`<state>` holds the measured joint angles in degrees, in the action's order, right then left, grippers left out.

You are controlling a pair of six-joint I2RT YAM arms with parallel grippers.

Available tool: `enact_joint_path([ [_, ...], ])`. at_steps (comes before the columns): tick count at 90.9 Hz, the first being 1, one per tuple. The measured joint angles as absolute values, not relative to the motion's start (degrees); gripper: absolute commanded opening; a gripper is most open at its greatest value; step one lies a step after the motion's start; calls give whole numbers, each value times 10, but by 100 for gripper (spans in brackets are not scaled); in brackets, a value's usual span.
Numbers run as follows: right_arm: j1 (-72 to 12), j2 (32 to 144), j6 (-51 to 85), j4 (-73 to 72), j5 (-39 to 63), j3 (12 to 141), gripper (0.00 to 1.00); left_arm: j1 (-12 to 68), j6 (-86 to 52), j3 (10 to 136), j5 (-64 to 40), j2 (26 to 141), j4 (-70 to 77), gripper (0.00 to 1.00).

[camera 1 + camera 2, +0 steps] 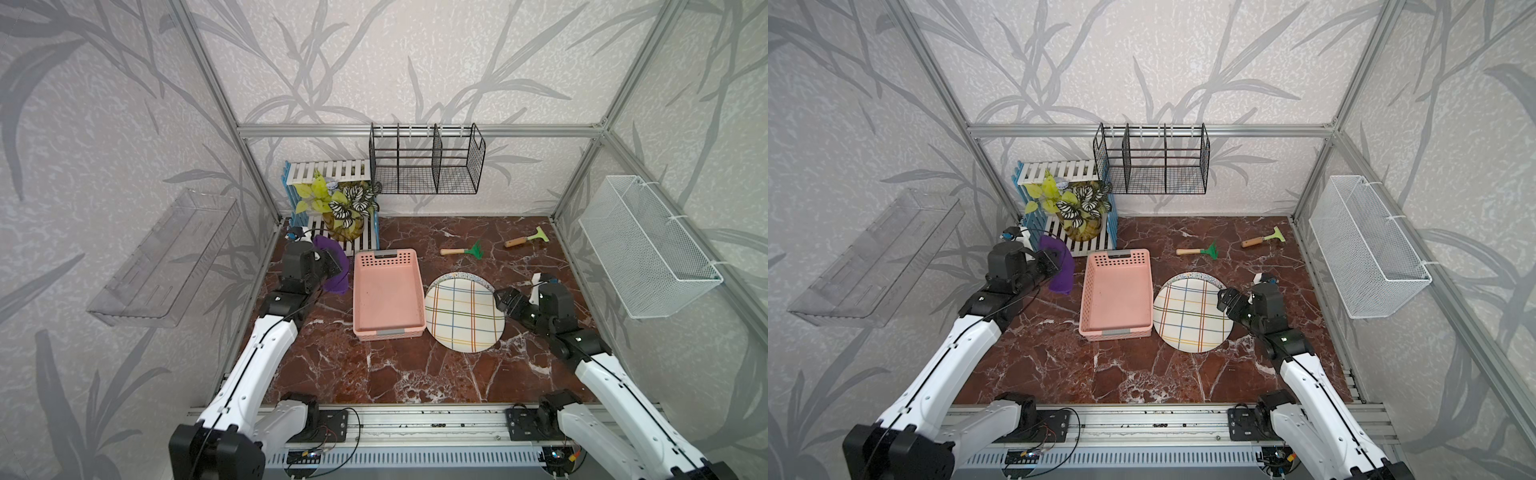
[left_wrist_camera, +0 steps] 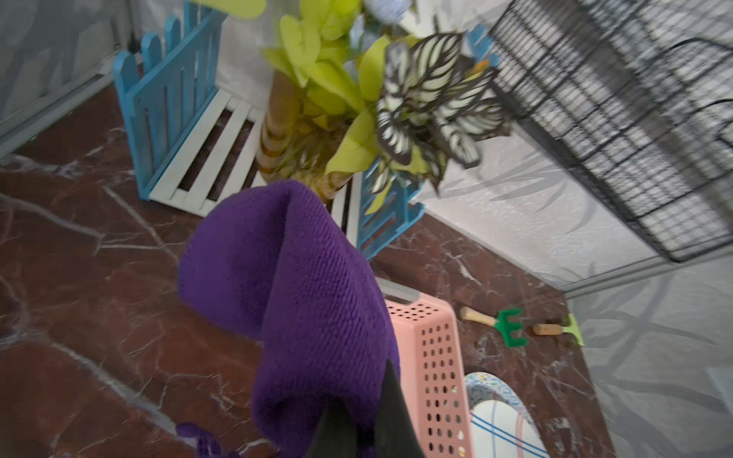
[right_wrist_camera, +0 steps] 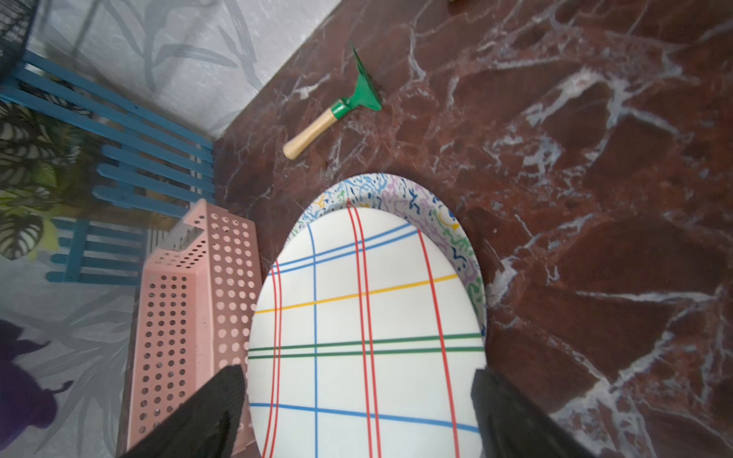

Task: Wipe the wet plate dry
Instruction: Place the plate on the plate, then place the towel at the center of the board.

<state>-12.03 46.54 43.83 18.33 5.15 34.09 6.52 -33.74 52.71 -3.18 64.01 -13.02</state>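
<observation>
left gripper (image 2: 363, 416) is clamped tight on the purple cloth (image 2: 309, 297), which bunches up over the jaws and hangs off them, raised above the table (image 1: 374, 365) beside the far left corner of the pink basket (image 1: 386, 254), close to the potted plant (image 1: 353, 205). right gripper (image 3: 357, 372) stands wide open with nothing in it, low at the right rim of the plaid plate (image 1: 463, 316); from its wrist view the jaws sit either side of the plate's near edge without gripping it. the plaid plate lies face up just right of the basket, resting partly on a squiggle-patterned plate (image 3: 448, 216) that peeks out at its far side. i cannot make out any water on it at this sharpness. my read: the cloth is in hand, wiping has not started, and the job now is carrying the cloth over. to do that well i'd lift clear of the basket wall, cross above it, and come down flat near the plate's middle so the bunched part spreads. because the plate is stacked it may rock or slide, so i'd press lightly and wipe in overlapping strokes toward the rim. i'd want the right claw either steadying that rim or backed off out of the cloth's path.
</observation>
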Motion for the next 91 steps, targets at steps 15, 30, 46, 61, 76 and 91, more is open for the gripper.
enact_joint_path([
  [15, -120, 486, 432, 180, 52, 377, 94, 58, -334, 526, 23, 741, -151, 31],
  [30, -120, 496, 429, 183, 54, 389, 94, 51, -338, 527, 47, 790, -168, 94],
  [46, -120, 506, 418, 184, 56, 416, 95, 51, -361, 546, 76, 806, -225, 100],
  [61, -116, 518, 404, 178, 55, 442, 97, 51, -380, 557, 91, 816, -273, 100],
  [76, -95, 530, 386, 168, 36, 443, 99, 51, -370, 530, 98, 760, -239, 100],
  [91, -43, 534, 353, 110, -41, 418, 99, 51, -302, 419, 151, 641, -70, 100],
])
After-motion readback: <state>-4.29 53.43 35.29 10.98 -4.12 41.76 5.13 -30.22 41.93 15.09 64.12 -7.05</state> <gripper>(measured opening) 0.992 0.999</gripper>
